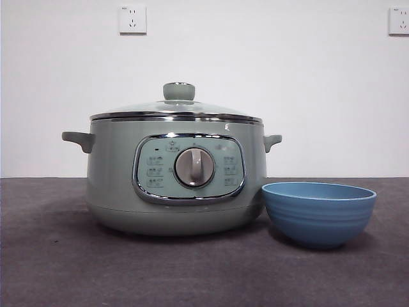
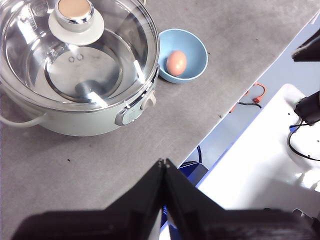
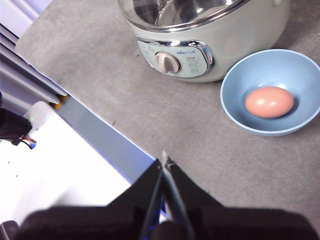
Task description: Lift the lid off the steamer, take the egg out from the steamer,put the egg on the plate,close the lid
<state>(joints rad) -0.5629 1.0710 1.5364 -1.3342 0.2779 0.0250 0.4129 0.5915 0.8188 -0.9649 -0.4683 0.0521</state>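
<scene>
The pale green steamer [image 1: 176, 182] stands on the grey table with the glass lid [image 1: 177, 105] seated on it, knob up. It also shows in the left wrist view [image 2: 75, 120] and right wrist view [image 3: 240, 45]; the lid [image 2: 75, 50] is closed over an empty inside. The blue bowl, the plate [image 1: 318, 212], stands right beside the pot. The brown egg [image 3: 269, 102] lies in it, also seen in the left wrist view [image 2: 176, 62]. My left gripper [image 2: 164, 162] and right gripper [image 3: 164, 160] are shut, empty, and held back over the table's near edge.
Two wall sockets [image 1: 132, 19] sit on the white wall behind. Past the table's front edge are a white base [image 3: 60, 165] and cables [image 2: 252, 97]. Grey mat lies bare in front of the pot [image 1: 128, 268].
</scene>
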